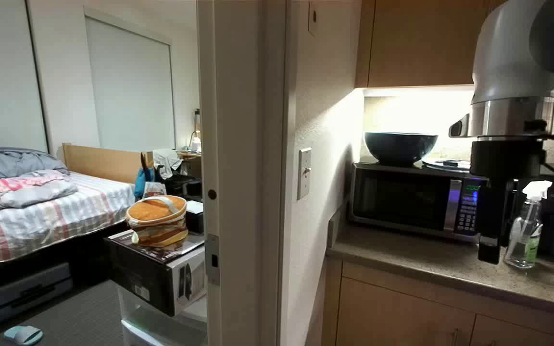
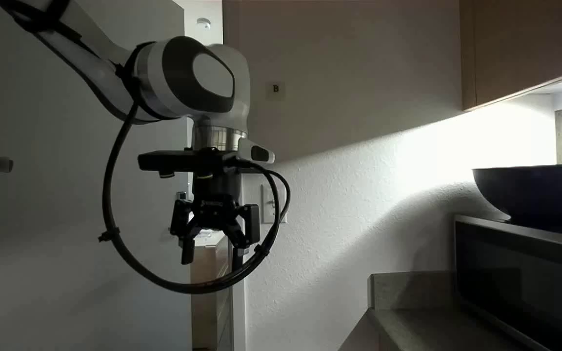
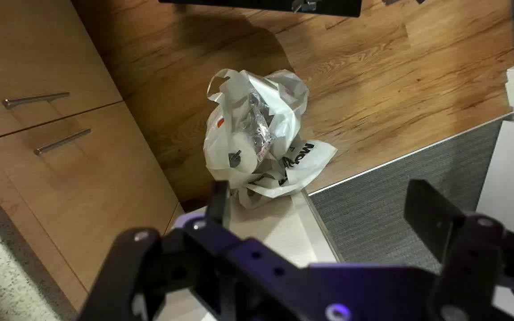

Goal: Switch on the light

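Observation:
A white light switch plate with a small toggle (image 1: 304, 185) is on the white wall between the doorway and the counter. It also shows in an exterior view (image 2: 266, 207), partly behind the arm's hanging black cable. Whether the toggle is up or down is hard to tell. My black gripper (image 2: 212, 256) points straight down, apart from the switch, and its fingers are spread with nothing between them. In an exterior view the gripper (image 1: 488, 250) is far to the right of the switch. In the wrist view the gripper (image 3: 321, 200) is open; the switch is out of view.
A microwave (image 1: 397, 197) with a dark bowl (image 1: 401, 146) on top and a spray bottle (image 1: 524, 240) stand on the counter (image 1: 402, 245). The light under the upper cabinet (image 1: 421, 43) is lit. A door frame (image 1: 243, 192) borders the wall. A plastic bag (image 3: 257, 133) lies below.

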### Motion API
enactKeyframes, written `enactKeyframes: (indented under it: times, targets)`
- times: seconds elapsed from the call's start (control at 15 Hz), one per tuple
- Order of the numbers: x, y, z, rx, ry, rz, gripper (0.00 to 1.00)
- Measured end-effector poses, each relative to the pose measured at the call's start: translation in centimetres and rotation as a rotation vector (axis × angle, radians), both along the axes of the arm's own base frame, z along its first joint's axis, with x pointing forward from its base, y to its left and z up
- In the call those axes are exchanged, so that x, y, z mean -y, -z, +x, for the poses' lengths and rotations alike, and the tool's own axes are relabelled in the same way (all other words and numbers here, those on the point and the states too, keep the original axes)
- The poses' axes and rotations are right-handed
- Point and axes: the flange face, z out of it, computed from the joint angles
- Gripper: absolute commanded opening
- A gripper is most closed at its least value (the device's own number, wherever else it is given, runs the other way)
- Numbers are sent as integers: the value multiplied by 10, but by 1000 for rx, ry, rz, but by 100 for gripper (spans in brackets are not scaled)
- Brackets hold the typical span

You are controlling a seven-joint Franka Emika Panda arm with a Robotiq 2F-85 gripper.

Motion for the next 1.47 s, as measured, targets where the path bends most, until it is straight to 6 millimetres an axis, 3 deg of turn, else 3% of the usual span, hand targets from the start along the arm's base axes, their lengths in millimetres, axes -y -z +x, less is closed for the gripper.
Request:
enactKeyframes:
  times: [0.4, 1.0, 1.47]
  targets:
    - [0, -5, 2, 12, -32, -14, 100]
    - [11, -44, 18, 59, -425, -161, 100]
    - [12, -44, 18, 59, -451, -160, 100]
